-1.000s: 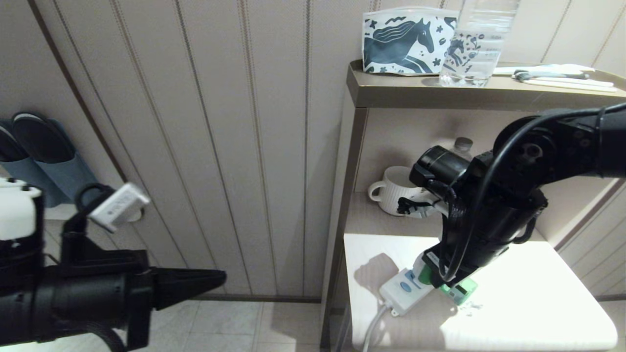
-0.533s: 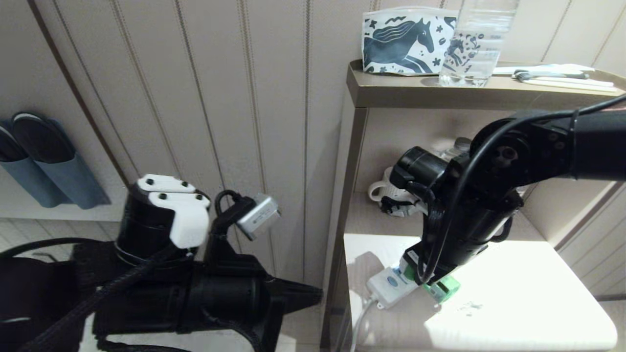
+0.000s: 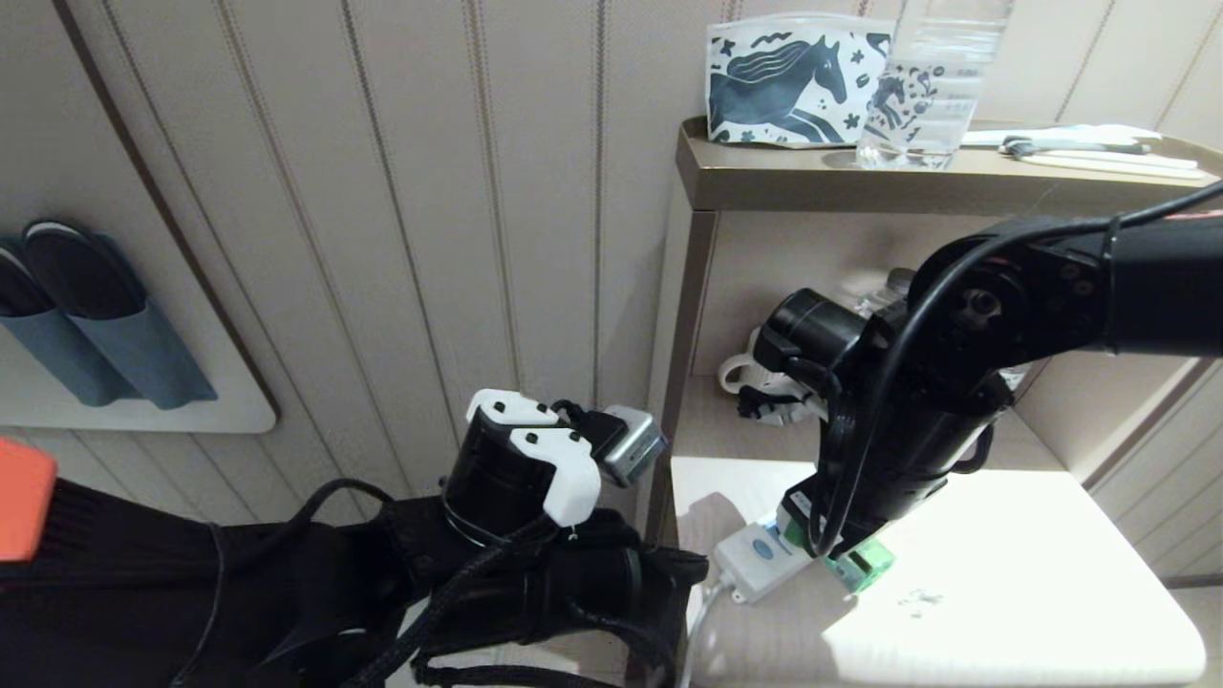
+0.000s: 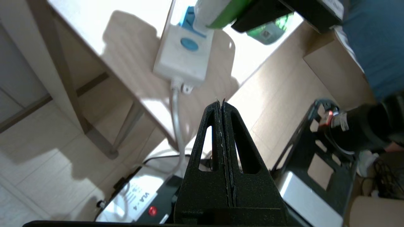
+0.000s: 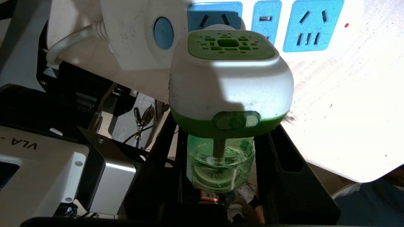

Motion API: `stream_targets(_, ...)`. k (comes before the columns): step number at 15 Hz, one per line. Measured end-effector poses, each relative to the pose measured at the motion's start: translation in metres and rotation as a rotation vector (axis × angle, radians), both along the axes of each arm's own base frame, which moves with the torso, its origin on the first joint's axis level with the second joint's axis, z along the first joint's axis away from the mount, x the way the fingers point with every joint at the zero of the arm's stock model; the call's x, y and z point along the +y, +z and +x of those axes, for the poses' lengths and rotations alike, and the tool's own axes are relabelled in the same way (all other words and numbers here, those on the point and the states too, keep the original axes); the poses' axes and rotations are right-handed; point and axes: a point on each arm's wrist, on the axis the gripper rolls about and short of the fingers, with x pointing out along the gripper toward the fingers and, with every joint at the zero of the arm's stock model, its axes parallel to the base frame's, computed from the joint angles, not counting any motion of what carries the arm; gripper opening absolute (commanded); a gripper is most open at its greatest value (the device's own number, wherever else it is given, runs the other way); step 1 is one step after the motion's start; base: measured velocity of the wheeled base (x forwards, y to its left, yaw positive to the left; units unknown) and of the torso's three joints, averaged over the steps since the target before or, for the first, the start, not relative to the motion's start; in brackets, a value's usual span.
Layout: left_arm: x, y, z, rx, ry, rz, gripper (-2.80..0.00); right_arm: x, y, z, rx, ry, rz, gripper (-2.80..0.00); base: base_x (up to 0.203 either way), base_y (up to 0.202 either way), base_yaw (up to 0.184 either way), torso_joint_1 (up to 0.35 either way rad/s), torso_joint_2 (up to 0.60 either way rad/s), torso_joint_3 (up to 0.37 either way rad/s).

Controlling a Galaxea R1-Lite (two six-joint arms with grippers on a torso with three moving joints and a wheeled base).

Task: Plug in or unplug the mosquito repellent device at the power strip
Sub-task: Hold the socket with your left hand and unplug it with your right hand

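Left arm has swung in from the wall side to the table's left edge; right arm and strip have shifted toward that edge too. Left gripper (image 4: pixel 222 105) has fingers pressed together, empty, aimed at the cord end of the power strip (image 3: pixel 755 564), not touching. Strip lies by the left edge of the table (image 3: pixel 1003 612). Right gripper (image 5: pixel 221 164) is partly closed around the bottle of the mosquito repellent device (image 5: pixel 230 82), head at the panel nearest the button. Risk: unpinned strip slides or lifts with the device, or tilted pull binds the pins.
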Motion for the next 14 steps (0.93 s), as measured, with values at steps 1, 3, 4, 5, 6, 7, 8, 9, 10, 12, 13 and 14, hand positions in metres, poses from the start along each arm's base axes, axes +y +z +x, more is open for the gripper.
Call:
stream_targets(1, -0.004, -0.003, 0.001, 0.005, 0.002, 0.005, -2.80, 0.001, 0.000, 0.000, 0.001, 0.002, 0.000, -2.80, 0.000, 0.000, 0.000, 0.000, 0.00, 0.000)
stream_targets(3, -0.016, 0.000, 0.005, -0.005, 0.015, -0.013, -2.80, 0.004, 0.000, -0.003, -0.001, 0.016, 0.001, -2.80, 0.000, 0.000, 0.000, 0.000, 0.00, 0.000)
stream_targets(4, -0.021, 0.000, 0.007, -0.004, 0.017, -0.019, -2.80, 0.006, 0.001, -0.004, -0.002, 0.023, 0.002, -2.80, 0.000, 0.000, 0.000, 0.000, 0.00, 0.000)
stream_targets(5, -0.026, -0.001, 0.008, -0.003, 0.017, -0.021, -2.80, 0.008, 0.001, -0.006, -0.002, 0.032, 0.005, -2.80, 0.000, 0.000, 0.000, 0.000, 0.00, 0.000)
stream_targets(6, -0.031, -0.003, 0.008, -0.002, 0.014, -0.020, -2.80, 0.009, 0.001, -0.007, -0.003, 0.036, 0.006, -2.80, 0.000, 0.000, 0.000, 0.000, 0.00, 0.000)
stream_targets(7, -0.034, -0.005, 0.008, -0.002, 0.014, -0.016, -2.80, 0.010, 0.002, -0.008, -0.003, 0.037, 0.007, -2.80, 0.000, 0.000, 0.000, 0.000, 0.00, 0.000)
stream_targets(8, -0.038, -0.007, 0.008, -0.003, 0.019, -0.013, -2.80, 0.010, 0.003, -0.009, -0.005, 0.038, 0.008, -2.80, 0.000, 0.000, 0.000, 0.000, 0.00, 0.000)
stream_targets(9, -0.042, -0.010, 0.008, 0.003, 0.020, -0.006, -2.80, 0.011, 0.004, -0.010, -0.008, 0.040, 0.010, -2.80, 0.000, 0.000, 0.000, 0.000, 0.00, 0.000)
stream_targets(10, -0.044, -0.012, 0.007, 0.005, 0.017, -0.002, -2.80, 0.011, 0.006, -0.010, -0.012, 0.039, 0.013, -2.80, 0.000, 0.000, 0.000, 0.000, 0.00, 0.000)
stream_targets(12, -0.047, -0.019, 0.007, 0.014, 0.011, 0.013, -2.80, 0.012, 0.008, -0.010, -0.021, 0.040, 0.019, -2.80, 0.000, 0.000, 0.000, 0.000, 0.00, 0.000)
stream_targets(13, -0.048, -0.022, 0.007, 0.017, 0.011, 0.019, -2.80, 0.012, 0.009, -0.010, -0.025, 0.040, 0.021, -2.80, 0.000, 0.000, 0.000, 0.000, 0.00, 0.000)
stream_targets(14, -0.049, -0.025, 0.008, 0.019, 0.010, 0.023, -2.80, 0.012, 0.009, -0.010, -0.026, 0.041, 0.020, -2.80, 0.000, 0.000, 0.000, 0.000, 0.00, 0.000)
